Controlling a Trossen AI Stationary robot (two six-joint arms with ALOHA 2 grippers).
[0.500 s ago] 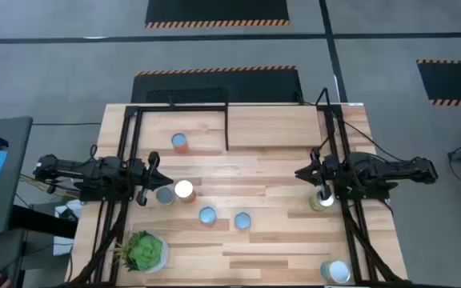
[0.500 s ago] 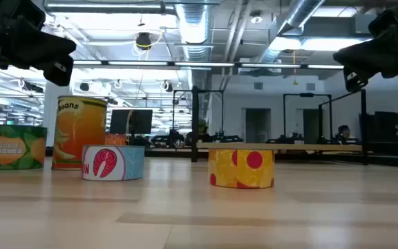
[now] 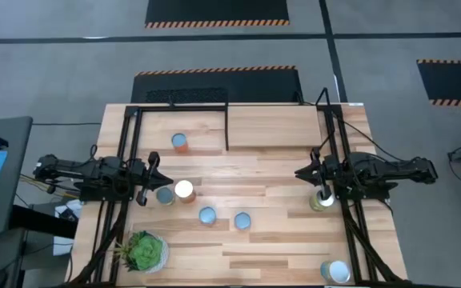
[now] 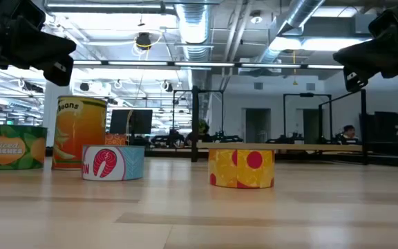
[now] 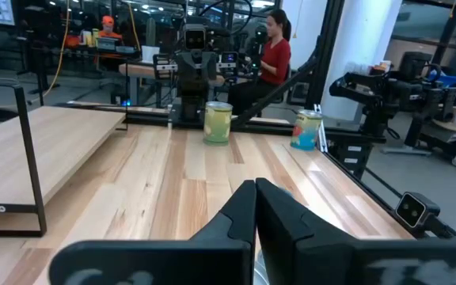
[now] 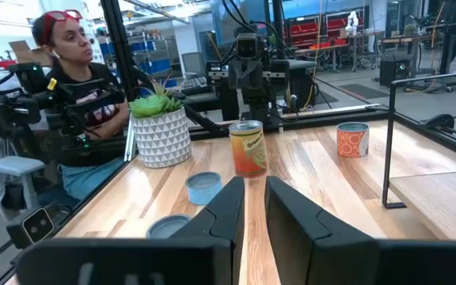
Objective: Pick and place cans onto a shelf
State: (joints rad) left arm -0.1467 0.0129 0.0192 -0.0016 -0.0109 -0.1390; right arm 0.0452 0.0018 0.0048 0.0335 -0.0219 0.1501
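Several cans stand on the table: one with an orange side [image 3: 181,142] left of the shelf, a tall orange one [image 3: 184,190] [image 4: 80,133] beside a green one [image 3: 164,195] [image 4: 16,146], two flat ones [image 3: 207,215] [image 3: 242,220], one [image 3: 322,200] under my right arm, and one [image 3: 336,272] at the near right corner. The shelf [image 3: 274,128] stands at the far middle, its board raised and bare. My left gripper [image 3: 152,180] hovers shut and empty above the table's left side. My right gripper [image 3: 301,172] hovers at the right, empty, its fingers almost together.
A potted plant [image 3: 144,250] stands at the near left corner. Black frame rods run along the table's left [image 3: 126,160] and right [image 3: 344,160] sides. A person [image 6: 77,87] sits beyond the table's left edge, and another [image 5: 271,59] beyond its right edge.
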